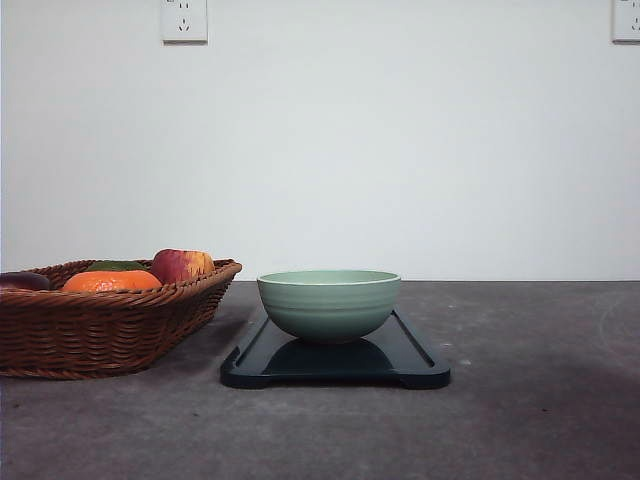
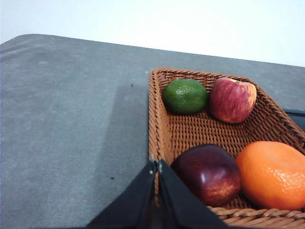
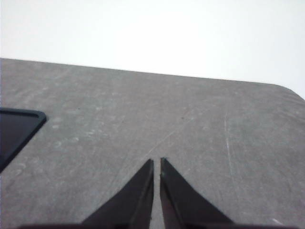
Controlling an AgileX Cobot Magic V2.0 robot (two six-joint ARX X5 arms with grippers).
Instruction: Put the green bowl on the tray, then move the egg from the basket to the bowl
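The pale green bowl (image 1: 329, 301) stands upright on the dark tray (image 1: 412, 362) in the middle of the table. To its left sits the brown wicker basket (image 1: 95, 330), holding fruit. In the left wrist view the basket (image 2: 190, 131) holds a lime, a red apple, a dark red apple and an orange; the egg is hidden. My left gripper (image 2: 157, 164) is shut with nothing in it, over the basket's near rim. My right gripper (image 3: 157, 162) is shut and empty above bare table, with a corner of the tray (image 3: 16, 129) off to one side.
Fruit in the basket: a lime (image 2: 185, 96), a red apple (image 2: 232, 99), a dark red apple (image 2: 207, 173) and an orange (image 2: 272, 174). A white wall with two sockets (image 1: 184, 20) stands behind the grey table (image 1: 530, 400). Open tabletop lies right of the tray.
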